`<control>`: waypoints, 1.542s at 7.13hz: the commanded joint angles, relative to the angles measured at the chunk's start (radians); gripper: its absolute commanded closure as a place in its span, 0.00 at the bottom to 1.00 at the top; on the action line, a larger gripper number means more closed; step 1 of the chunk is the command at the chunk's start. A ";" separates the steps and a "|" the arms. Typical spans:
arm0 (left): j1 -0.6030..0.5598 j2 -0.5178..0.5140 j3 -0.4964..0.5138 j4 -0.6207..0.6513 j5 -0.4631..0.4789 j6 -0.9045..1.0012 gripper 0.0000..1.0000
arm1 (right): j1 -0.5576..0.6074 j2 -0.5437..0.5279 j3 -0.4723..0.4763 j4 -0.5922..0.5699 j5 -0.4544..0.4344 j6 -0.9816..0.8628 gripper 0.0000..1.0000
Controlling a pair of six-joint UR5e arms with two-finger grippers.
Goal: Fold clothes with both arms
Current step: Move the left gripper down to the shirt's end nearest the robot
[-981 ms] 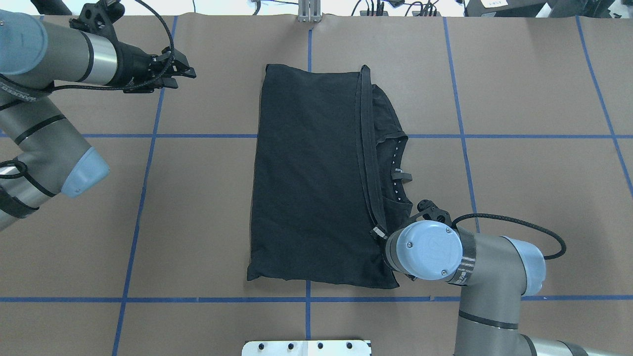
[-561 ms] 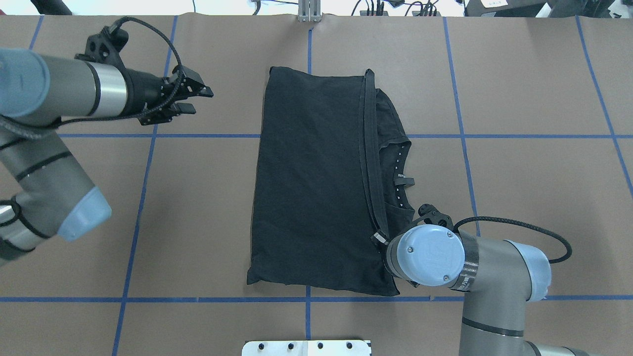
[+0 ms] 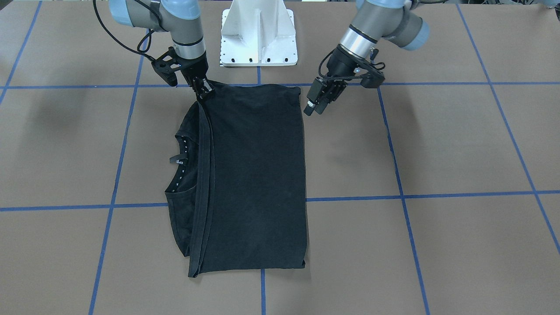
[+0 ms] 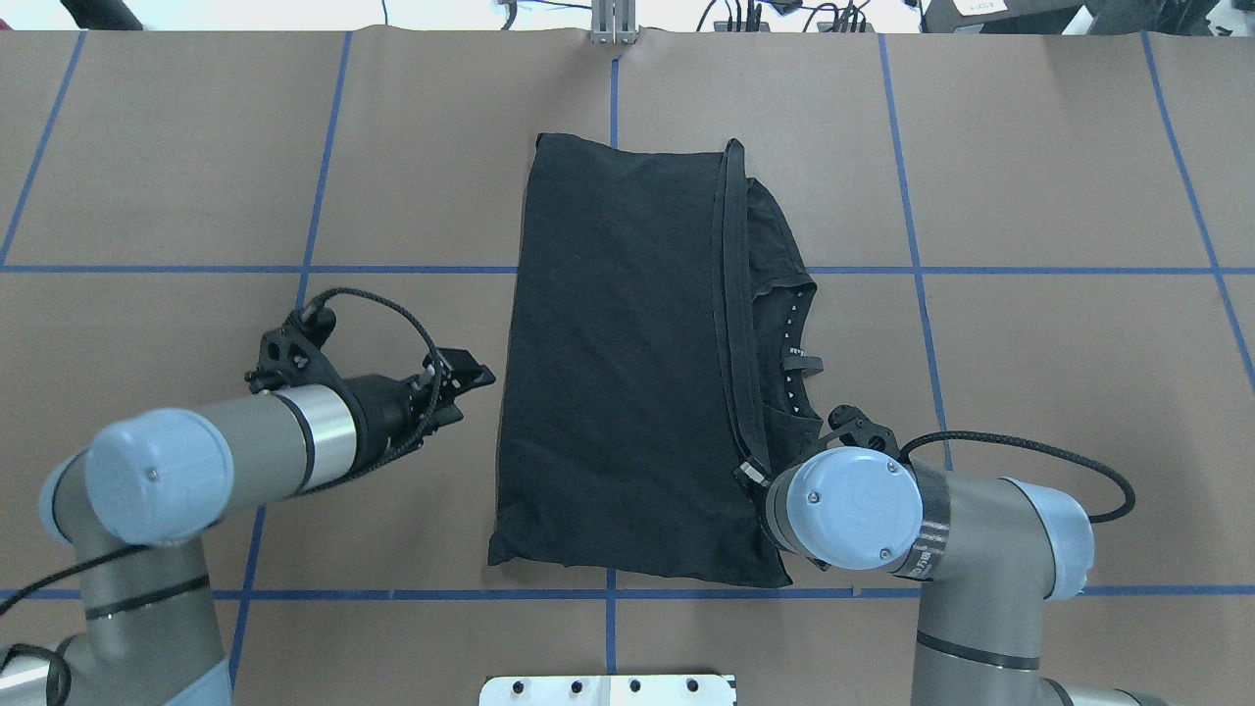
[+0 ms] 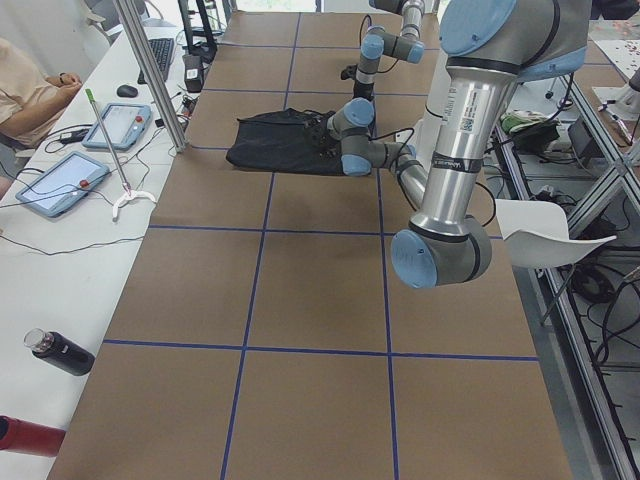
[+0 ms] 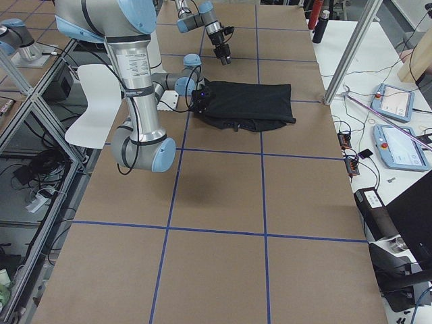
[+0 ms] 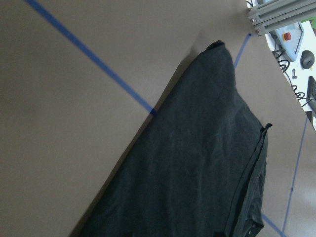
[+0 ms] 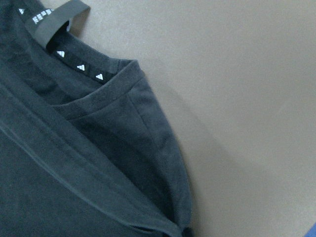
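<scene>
The black T-shirt [image 4: 608, 373] lies folded into a long rectangle in the middle of the table, collar and label [image 4: 799, 358] showing along its right side. At the near right corner my right gripper [image 3: 204, 92] is shut on the folded hem. Its wrist cap hides the fingers in the overhead view. The right wrist view shows that hem and the collar [image 8: 98, 74] up close. My left gripper [image 4: 469, 392] hovers open just left of the shirt's left edge, near its nearer half, and also shows as left gripper [image 3: 316, 109]. The left wrist view looks along the shirt [image 7: 197, 163].
Brown paper with a blue tape grid covers the table [image 4: 1029, 392]. The white pedestal base [image 3: 259, 35] stands at the near edge, a metal post [image 4: 613, 25] at the far edge. A side bench with tablets [image 5: 60, 180] and a seated person lies beyond the far edge.
My left arm has swung from the far left corner down toward the shirt's left edge, gripper still open. The right arm has stayed put. The shirt barely shifted.
</scene>
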 commanded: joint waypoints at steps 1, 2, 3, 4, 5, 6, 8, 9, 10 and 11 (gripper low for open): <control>0.152 0.013 0.019 0.082 0.112 -0.061 0.34 | 0.003 -0.001 0.000 0.000 0.000 -0.002 1.00; 0.172 0.012 0.036 0.082 0.120 -0.078 0.34 | 0.003 0.000 0.006 0.000 0.000 -0.002 1.00; 0.190 0.004 0.037 0.082 0.120 -0.085 0.34 | 0.003 -0.003 0.009 0.000 0.001 -0.002 1.00; 0.194 0.002 0.037 0.082 0.120 -0.085 0.35 | 0.003 -0.001 0.009 0.000 0.001 -0.002 1.00; 0.200 0.004 0.037 0.082 0.120 -0.085 0.35 | 0.003 -0.001 0.009 0.000 0.001 -0.002 1.00; 0.215 0.004 0.037 0.082 0.120 -0.085 0.36 | 0.003 -0.001 0.009 0.000 0.001 -0.002 1.00; 0.227 0.004 0.037 0.082 0.120 -0.085 0.43 | 0.003 -0.003 0.009 0.000 0.001 -0.002 1.00; 0.230 0.004 0.037 0.082 0.120 -0.090 0.52 | 0.003 -0.004 0.009 0.000 0.001 -0.002 1.00; 0.244 0.004 0.037 0.082 0.123 -0.126 0.67 | 0.001 -0.006 0.007 0.000 0.001 -0.002 1.00; 0.247 0.002 0.037 0.084 0.137 -0.148 1.00 | 0.000 -0.004 0.007 0.000 0.001 -0.002 1.00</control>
